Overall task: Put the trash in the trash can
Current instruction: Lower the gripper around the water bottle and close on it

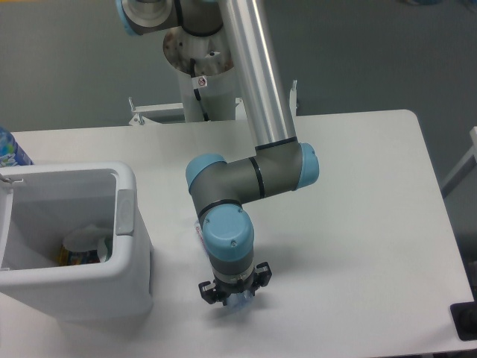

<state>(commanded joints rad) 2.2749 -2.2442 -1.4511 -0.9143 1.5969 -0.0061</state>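
The trash can (133,250) is a big white bin at the table's left, with a grey handle tab (124,212) on its right side. A pale crumpled piece (83,240) lies inside it, on top of something colourful. The crushed clear bottle lies on the table to the right of the bin, mostly hidden under my wrist. A strip of its label (200,234) and a bluish clear end (237,304) show. My gripper (232,298) points straight down over that end. Its fingers show below the wrist, partly closed.
A blue-labelled bottle (9,151) peeks in at the far left edge behind the bin. The arm's pedestal (201,82) stands behind the table. A black object (465,321) sits off the table's right front corner. The table's front edge runs just below the gripper.
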